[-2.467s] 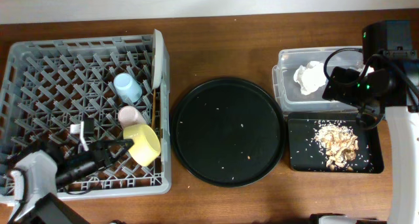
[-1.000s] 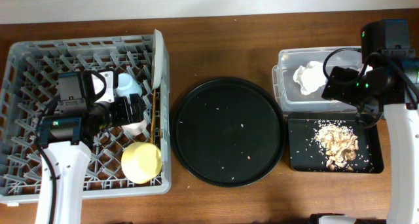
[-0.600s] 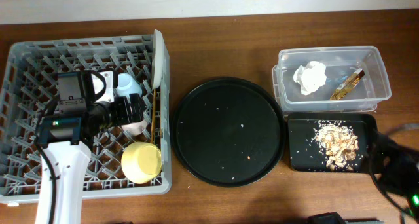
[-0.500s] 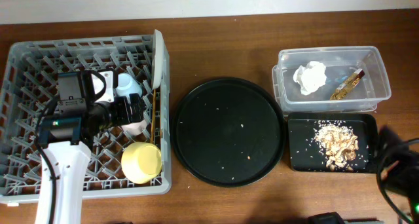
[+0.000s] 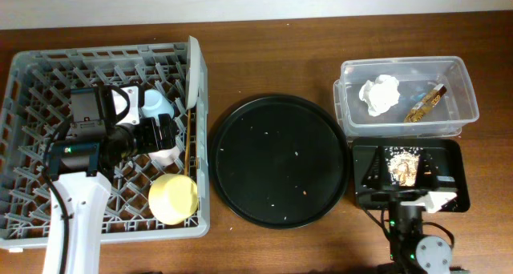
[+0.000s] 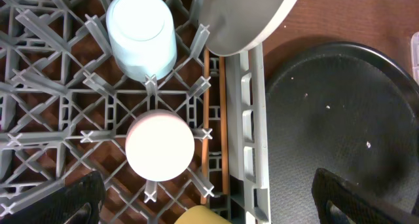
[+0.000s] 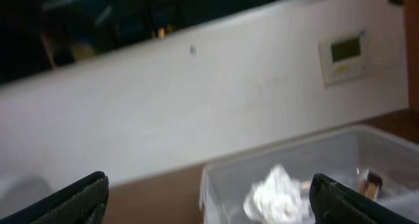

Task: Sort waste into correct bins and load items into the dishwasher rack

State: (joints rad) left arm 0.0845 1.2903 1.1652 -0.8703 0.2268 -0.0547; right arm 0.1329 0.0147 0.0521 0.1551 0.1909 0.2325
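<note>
The grey dishwasher rack (image 5: pixel 48 90) holds a light-blue cup (image 6: pixel 141 33), a pink cup (image 6: pixel 160 145), a yellow bowl (image 5: pixel 173 198), the chopsticks (image 6: pixel 215 119) and a plate (image 6: pixel 245 18) standing on edge. My left gripper (image 6: pixel 208 185) hangs open above the pink cup and holds nothing. The clear tub (image 5: pixel 457 86) contains the white tissue (image 5: pixel 379 94) and the gold wrapper (image 5: pixel 425 104). Food scraps (image 5: pixel 401 166) lie in the black rectangular tray (image 5: pixel 453 158). My right gripper (image 5: pixel 409 176) reaches in from the front edge, open and empty, over that tray.
A large round black tray (image 5: pixel 280 160) with a few crumbs sits between the rack and the bins. The right wrist view is blurred; it shows the tub's rim (image 7: pixel 294 152), the tissue (image 7: pixel 278 198) and a white wall behind.
The right arm left its place over the tub and black tray and now comes in from the table's front edge. The left arm has stayed still over the cups for the last second.
</note>
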